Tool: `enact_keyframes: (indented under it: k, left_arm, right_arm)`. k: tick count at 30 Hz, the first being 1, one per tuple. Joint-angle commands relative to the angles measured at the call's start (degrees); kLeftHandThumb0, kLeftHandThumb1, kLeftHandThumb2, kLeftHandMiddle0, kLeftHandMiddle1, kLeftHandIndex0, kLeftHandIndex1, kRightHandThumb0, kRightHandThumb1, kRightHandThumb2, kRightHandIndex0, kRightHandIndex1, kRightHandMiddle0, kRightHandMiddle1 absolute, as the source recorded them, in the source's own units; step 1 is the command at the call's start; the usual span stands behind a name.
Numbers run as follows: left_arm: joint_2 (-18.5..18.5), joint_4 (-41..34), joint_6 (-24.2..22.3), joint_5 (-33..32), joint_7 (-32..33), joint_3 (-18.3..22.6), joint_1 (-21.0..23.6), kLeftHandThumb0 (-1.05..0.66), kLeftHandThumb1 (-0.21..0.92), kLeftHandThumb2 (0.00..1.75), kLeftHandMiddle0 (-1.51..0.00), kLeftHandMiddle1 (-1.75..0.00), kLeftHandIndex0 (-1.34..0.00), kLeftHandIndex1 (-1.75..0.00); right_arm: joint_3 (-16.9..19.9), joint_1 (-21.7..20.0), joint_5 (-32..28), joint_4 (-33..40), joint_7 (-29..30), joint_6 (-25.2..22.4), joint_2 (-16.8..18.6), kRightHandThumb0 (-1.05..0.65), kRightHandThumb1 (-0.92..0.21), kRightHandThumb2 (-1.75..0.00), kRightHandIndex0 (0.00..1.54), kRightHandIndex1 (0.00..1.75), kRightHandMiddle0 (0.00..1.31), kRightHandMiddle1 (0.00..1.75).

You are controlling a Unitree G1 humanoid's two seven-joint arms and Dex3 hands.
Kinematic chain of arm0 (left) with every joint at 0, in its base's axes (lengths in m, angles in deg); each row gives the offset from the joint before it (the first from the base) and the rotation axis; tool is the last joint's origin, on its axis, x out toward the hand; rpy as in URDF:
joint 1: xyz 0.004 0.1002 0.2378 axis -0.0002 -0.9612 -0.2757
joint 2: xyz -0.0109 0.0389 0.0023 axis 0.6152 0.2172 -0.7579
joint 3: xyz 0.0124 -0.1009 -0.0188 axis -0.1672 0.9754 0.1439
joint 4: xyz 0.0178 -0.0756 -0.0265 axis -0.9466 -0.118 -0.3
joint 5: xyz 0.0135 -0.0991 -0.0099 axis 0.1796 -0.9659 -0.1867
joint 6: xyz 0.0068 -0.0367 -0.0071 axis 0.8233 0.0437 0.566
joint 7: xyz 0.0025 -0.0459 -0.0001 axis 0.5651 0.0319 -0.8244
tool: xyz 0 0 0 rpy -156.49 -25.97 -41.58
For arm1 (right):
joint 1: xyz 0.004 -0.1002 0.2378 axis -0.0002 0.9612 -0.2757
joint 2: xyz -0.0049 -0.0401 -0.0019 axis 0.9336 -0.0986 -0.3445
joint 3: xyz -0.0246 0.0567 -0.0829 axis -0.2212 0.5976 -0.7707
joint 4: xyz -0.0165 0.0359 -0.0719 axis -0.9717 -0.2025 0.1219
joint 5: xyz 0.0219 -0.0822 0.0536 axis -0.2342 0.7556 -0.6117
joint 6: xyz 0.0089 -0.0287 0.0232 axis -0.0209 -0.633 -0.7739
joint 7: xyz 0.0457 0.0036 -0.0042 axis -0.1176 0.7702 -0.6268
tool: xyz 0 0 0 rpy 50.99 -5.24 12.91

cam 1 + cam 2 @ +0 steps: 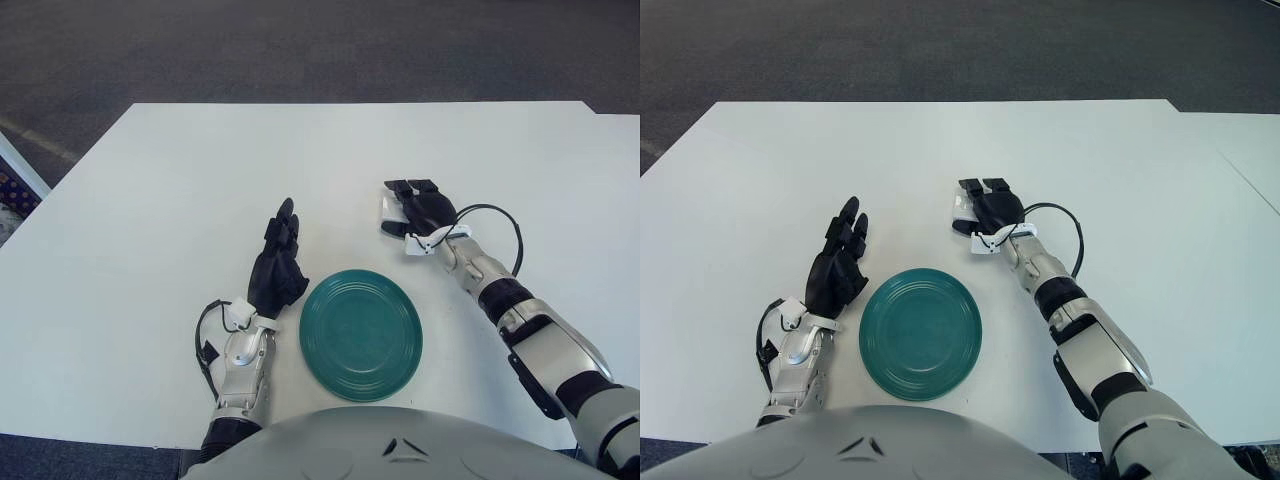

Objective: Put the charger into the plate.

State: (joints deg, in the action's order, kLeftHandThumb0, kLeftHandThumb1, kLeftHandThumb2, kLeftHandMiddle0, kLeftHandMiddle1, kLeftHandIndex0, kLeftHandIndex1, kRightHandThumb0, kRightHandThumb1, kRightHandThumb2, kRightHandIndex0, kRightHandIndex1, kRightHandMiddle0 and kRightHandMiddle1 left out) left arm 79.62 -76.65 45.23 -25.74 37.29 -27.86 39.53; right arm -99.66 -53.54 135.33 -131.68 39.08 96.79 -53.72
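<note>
Left eye view. Right robot hand (418, 208) over small white charger (386, 212), near middle of white bench (150, 200); dark fingers draped across charger's right side, white body showing only at hand's left edge. Cannot tell whether fingers already clamp charger or merely cover it. Advisable for this step: close fingers squarely on opposite flat faces, confirm firm hold before lifting, since smooth plastic casing likely to slip. Green plate (360, 334) toward near edge of bench, apart from charger; round, glossy, with concentric ridges and shallow raised rim. Left robot hand (278, 262) just left of plate, fingers straight and together, holding nothing.

Right eye view. Same arrangement: charger (961, 209) as boxy white block peeking out left of right robot hand (992, 207); black cable looping beside right wrist. Plate (920, 333) matte-to-glossy teal; bench surface plain, flat, unmarked. Short carry toward near edge judged sufficient; low release over plate centre preferable.
</note>
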Motion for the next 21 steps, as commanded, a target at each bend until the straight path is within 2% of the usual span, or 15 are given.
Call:
enact_keyframes:
  k: [1, 8, 21]
  left_arm:
    - [-1.8, 2.9, 0.4, -1.0, 0.4, -0.7, -4.2, -0.99, 0.92, 1.01, -0.02, 0.0, 0.0, -0.2]
    - [-2.3, 1.5, 0.1, 0.9, 2.8, -1.3, -4.8, -0.99, 0.92, 1.01, -0.02, 0.0, 0.0, -0.2]
    - [-1.3, -1.9, -2.1, 0.0, 3.6, -3.1, -6.3, -0.99, 0.92, 1.03, -0.05, -0.01, 0.0, -0.22]
  right_arm:
    - [-5.0, 5.3, 3.7, -9.7, 1.0, -0.2, -1.2, -0.76, -0.92, -0.53, 0.55, 1.66, 0.23, 1.67]
    - [-12.0, 3.9, 9.3, -11.7, 10.4, 1.0, -3.7, -0.66, -0.92, -0.56, 0.74, 1.74, 0.51, 1.74]
    - [-15.5, 2.9, 8.5, -10.6, 16.5, 5.4, -7.5, -0.61, -0.92, -0.64, 0.89, 1.75, 0.72, 1.75]
